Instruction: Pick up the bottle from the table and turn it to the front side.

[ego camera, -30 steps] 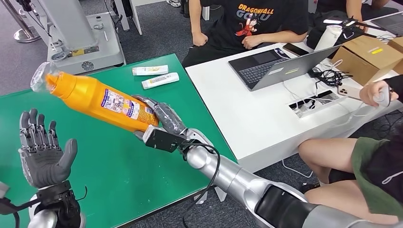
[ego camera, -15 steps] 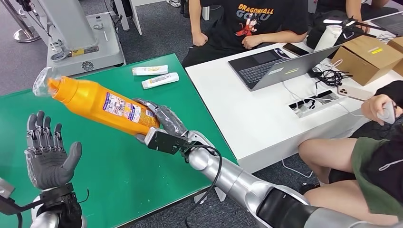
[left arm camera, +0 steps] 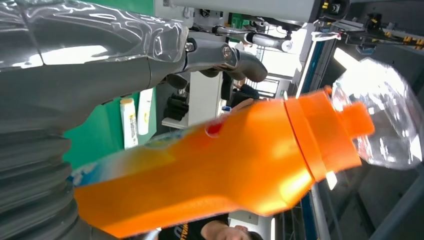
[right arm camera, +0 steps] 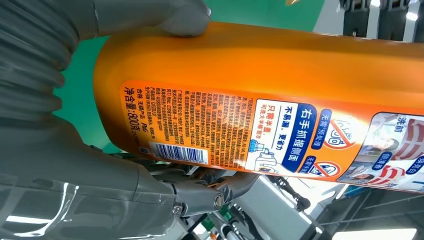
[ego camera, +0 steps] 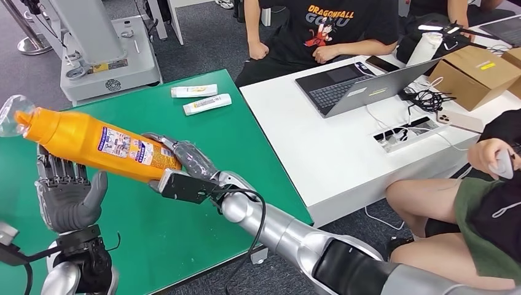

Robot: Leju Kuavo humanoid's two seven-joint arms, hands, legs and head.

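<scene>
**Orange bottle held aloft over the green table**

The orange bottle [ego camera: 98, 144] lies nearly level in the air above the green table [ego camera: 160, 227], its capped neck, wrapped in clear plastic, pointing away from the right robot hand [ego camera: 178, 163]. That robot hand grips the bottle's base end, its fingers wrapped around the body; the right wrist view shows the thumb pressed on the orange side and the printed back label with barcode facing the camera. The left robot hand [ego camera: 64, 196] stands upright just beneath the bottle's neck and shoulder, palm up and fingers apart, holding nothing; whether its fingertips touch the bottle I cannot tell. Beyond the bottle, near the table's far edge, lie 2 white tubes [ego camera: 207, 104]. Beside the green table stands a white table [ego camera: 344, 153] carrying an open laptop [ego camera: 362, 83].
</scene>
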